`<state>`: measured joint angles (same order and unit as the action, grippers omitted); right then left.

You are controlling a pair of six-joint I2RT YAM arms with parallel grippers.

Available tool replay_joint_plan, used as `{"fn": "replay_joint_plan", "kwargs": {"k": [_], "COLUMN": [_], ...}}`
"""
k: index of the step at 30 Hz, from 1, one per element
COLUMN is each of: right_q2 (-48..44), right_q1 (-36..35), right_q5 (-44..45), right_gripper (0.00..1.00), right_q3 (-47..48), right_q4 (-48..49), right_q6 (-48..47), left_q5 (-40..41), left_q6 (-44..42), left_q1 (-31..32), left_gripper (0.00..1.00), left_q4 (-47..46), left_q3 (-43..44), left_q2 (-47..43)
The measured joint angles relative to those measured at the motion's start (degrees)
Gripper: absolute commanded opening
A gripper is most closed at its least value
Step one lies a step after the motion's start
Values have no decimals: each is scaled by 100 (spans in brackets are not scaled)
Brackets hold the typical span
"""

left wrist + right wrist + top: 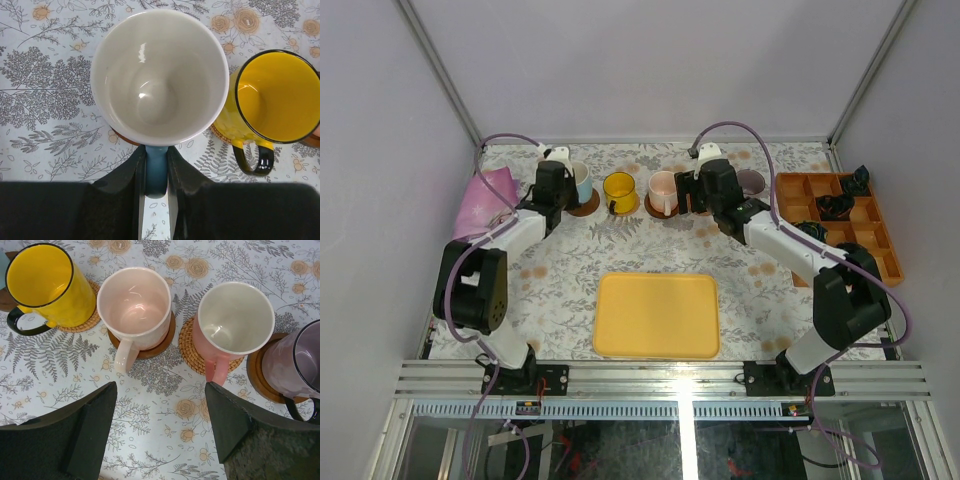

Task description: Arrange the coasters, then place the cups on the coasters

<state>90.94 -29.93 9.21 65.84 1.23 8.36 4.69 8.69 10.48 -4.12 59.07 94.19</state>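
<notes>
Five cups are in a row at the back of the table. The light blue cup (160,75), white inside, is held just above a dark brown coaster (122,138), and my left gripper (156,150) is shut on its blue handle (156,172). Beside it a yellow cup (277,95) rests on a tan woven coaster (224,136). In the right wrist view, a pale pink cup (134,305) stands on a dark brown coaster (156,350), a pink cup (235,320) on a tan coaster (192,352), and a purple-grey cup (300,360) on a dark brown coaster (257,381). My right gripper (161,386) is open and holds nothing, just short of the two pink cups.
A yellow rectangular tray (657,315) lies at the near middle. An orange compartment box (840,225) with dark items stands at the right, close to the right arm. A pink cloth (485,200) lies at the left edge. Walls enclose the table on three sides.
</notes>
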Motion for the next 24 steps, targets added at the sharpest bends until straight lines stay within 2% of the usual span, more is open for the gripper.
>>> {"fn": "replay_joint_plan", "kwargs": {"k": [11, 24], "right_q2": [105, 129], "right_q1": [0, 0], "right_q5": [81, 81], "right_gripper": [79, 79], "right_q3": [87, 90], "right_q4": [37, 44], "right_q6": [26, 111], "left_q5": [-116, -127], "left_q6": [-35, -177], "left_q1": [-133, -160], "left_gripper": [18, 19], "left_q4": [-22, -13], "left_q3": [313, 376], "left_q2": [490, 507]}}
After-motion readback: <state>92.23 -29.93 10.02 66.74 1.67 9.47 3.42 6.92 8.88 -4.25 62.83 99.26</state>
